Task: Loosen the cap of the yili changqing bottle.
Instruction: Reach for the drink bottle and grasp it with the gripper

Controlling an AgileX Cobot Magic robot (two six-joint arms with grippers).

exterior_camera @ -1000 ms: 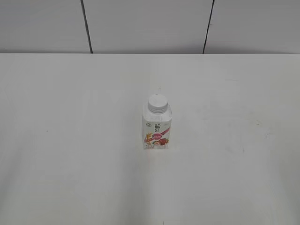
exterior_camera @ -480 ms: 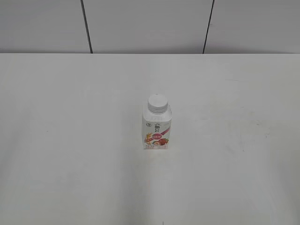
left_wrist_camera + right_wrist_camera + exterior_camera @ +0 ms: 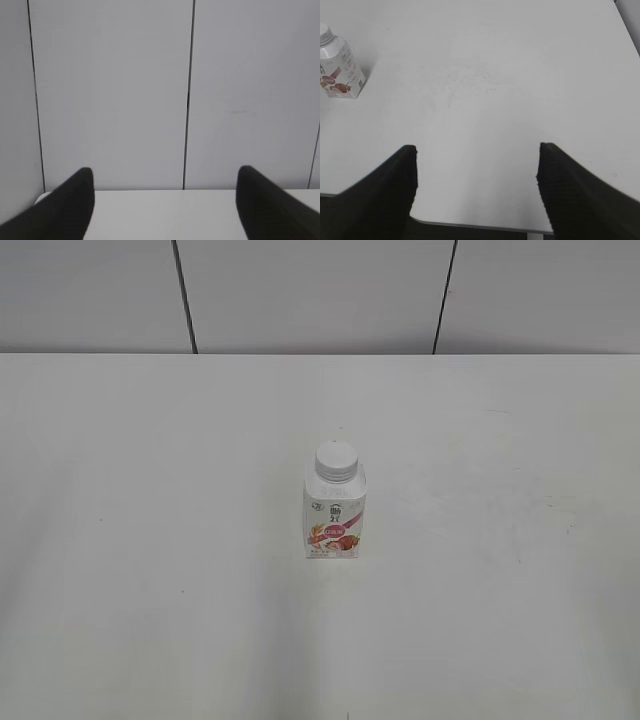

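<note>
The yili changqing bottle (image 3: 335,512) stands upright near the middle of the white table (image 3: 150,540), with the cap (image 3: 335,461) on its neck. The left gripper (image 3: 165,192) has its jaws wide apart and holds nothing. The right gripper (image 3: 476,170) is also spread wide and empty, well apart from the bottle.

Bottle (image 3: 335,517) upright mid-table (image 3: 150,540), cap (image 3: 335,461) on top; apparently nothing nearby.
</note>
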